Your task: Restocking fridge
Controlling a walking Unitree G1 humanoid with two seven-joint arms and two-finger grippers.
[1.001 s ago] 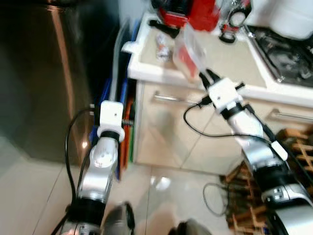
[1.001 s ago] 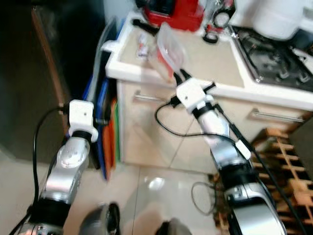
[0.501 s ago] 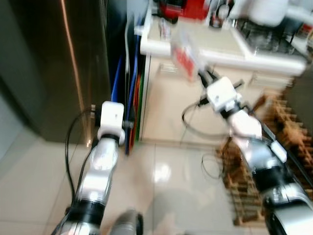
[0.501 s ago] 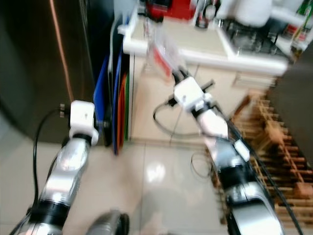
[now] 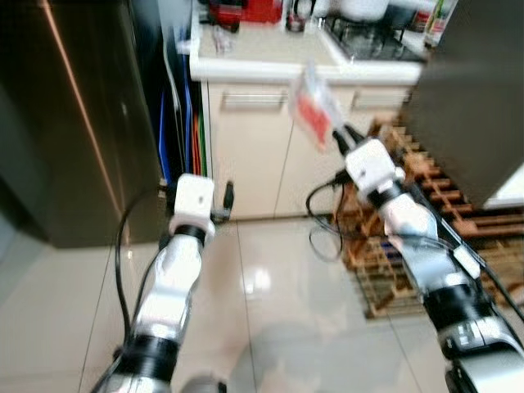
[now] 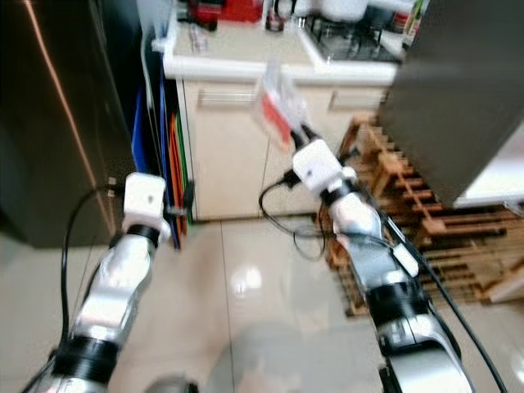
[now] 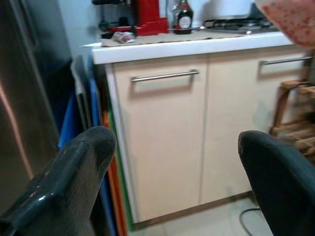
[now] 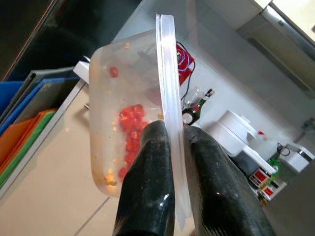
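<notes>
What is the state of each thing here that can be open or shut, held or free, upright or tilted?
Lidded plastic container with red food: lid on, tilted on edge, held in the air.
Right gripper: shut on the container's rim.
Left gripper: open, holding nothing.
Cabinet doors under the counter: shut.
Dark fridge: door shut.
Coloured boards beside the cabinet: standing on edge.

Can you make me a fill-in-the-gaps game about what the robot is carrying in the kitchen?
1. The right claw is pinching a clear plastic container with small ____ bits of food inside.
2. The left claw is holding ____.
3. The cupboard under the counter has a long metal ____ on its door.

Missing words: red; nothing; handle
</notes>
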